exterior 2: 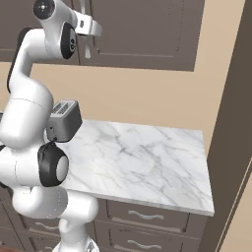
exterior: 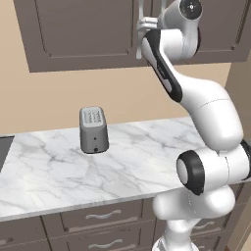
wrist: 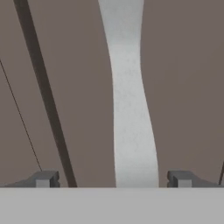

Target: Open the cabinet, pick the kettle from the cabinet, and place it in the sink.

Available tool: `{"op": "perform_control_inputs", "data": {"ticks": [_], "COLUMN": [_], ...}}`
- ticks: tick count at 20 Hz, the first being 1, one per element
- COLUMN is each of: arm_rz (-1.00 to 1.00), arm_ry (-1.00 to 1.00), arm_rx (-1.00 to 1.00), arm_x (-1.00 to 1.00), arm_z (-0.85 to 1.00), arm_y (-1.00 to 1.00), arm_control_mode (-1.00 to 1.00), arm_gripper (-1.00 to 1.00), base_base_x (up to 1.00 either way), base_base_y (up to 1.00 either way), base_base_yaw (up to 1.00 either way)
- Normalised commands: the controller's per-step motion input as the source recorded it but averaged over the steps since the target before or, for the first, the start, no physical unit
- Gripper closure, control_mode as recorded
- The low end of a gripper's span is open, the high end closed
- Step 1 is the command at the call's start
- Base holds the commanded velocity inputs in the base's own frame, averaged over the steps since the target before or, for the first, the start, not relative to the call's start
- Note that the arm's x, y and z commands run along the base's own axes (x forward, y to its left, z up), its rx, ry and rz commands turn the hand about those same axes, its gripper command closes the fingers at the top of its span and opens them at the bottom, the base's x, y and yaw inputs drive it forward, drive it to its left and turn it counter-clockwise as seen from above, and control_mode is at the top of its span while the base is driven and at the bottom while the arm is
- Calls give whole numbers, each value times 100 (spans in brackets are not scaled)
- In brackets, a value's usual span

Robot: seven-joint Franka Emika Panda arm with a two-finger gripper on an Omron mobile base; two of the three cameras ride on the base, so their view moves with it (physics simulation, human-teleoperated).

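The grey-brown cabinet (exterior: 83,34) (exterior 2: 142,29) hangs above the counter with both doors closed. My gripper (exterior: 141,35) (exterior 2: 89,35) is raised to the seam between the doors. In the hand view it (wrist: 113,178) stands open, a dark fingertip (wrist: 43,178) on each side of the long curved silver handle (wrist: 129,109), which runs up the door (wrist: 183,87) close in front. Nothing is gripped. The kettle is hidden behind the closed doors. A dark strip (exterior: 3,149) at the counter's left edge may be the sink.
A grey toaster (exterior: 93,130) (exterior 2: 64,120) stands on the white marble counter (exterior: 127,162) (exterior 2: 147,157) below the cabinet. Drawers with short handles (exterior: 103,214) run under the counter. A tall brown panel (exterior 2: 231,123) bounds the counter on the right.
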Motion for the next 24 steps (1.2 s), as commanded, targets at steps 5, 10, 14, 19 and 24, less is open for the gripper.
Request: {"op": "perform_control_inputs", "data": {"ticks": [5, 10, 14, 19, 24], "arm_rz": [0, 0, 0, 0, 1], "arm_ry": [0, 0, 0, 4, 1], "arm_rx": [0, 0, 1, 10, 11], "arm_x": [34, 26, 7, -14, -25], "arm_z": [-5, -6, -4, 0, 0], "arm_y": [0, 0, 2, 0, 0], "arm_control_mode": [-100, -100, -100, -100, -100], "arm_gripper": [-100, 100, 100, 100, 100], "base_base_x": [0, 0, 0, 0, 0], "base_base_y": [0, 0, 0, 0, 0], "base_base_yaw": [0, 0, 0, 0, 0]}}
